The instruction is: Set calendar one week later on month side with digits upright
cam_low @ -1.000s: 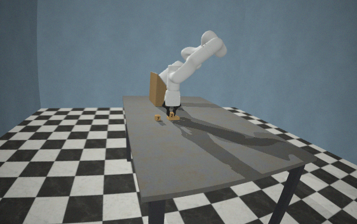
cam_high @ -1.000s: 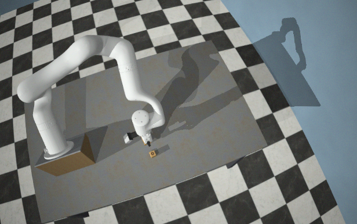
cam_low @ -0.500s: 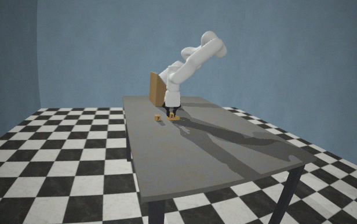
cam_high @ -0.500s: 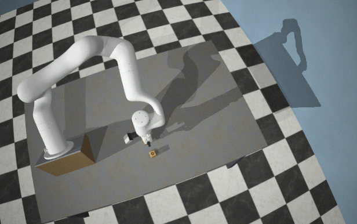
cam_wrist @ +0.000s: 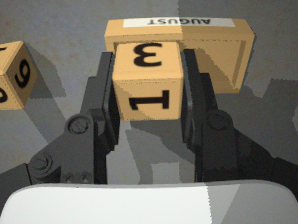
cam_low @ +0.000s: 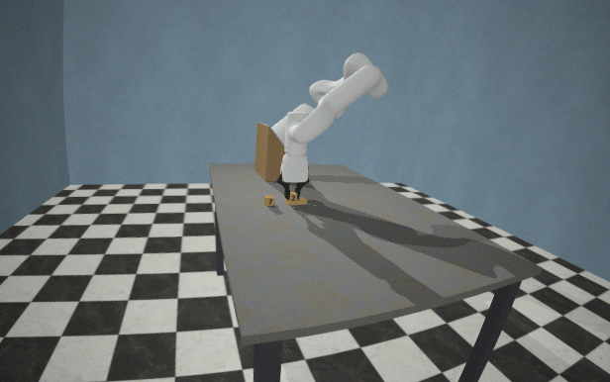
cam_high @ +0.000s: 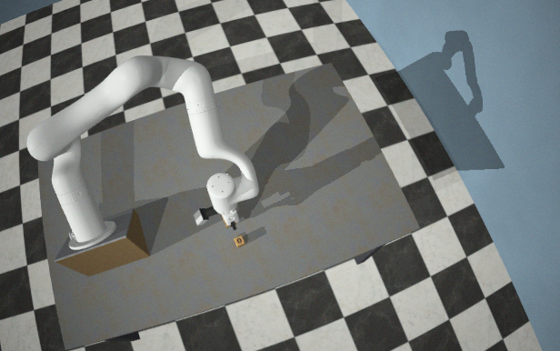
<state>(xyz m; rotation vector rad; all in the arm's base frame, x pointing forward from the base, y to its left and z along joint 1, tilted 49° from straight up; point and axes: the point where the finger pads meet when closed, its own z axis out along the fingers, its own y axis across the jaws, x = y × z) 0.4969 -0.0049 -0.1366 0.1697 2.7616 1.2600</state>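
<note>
Evidently, jaws [cam_high: 231, 224] [cam_low: 293, 195] clamped on the 3/1 cube [cam_low: 293, 197] [cam_wrist: 147, 85] at the tray's [cam_high: 225, 223] [cam_low: 297, 202] [cam_wrist: 245, 31] one end; loose cube [cam_high: 239, 241] [cam_low: 268, 201] [cam_wrist: 19, 75] beside the tray. Cubes probably light, stiff; opposite side faces, gripped squarely, should resist twisting.

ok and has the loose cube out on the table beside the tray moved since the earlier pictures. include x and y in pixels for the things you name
No. The loose cube [cam_high: 239, 241] [cam_low: 268, 201] [cam_wrist: 19, 75] sits at the same spot on the table [cam_high: 182, 282] [cam_low: 277, 277], judged against the table's edges in the top and exterior views.
</note>
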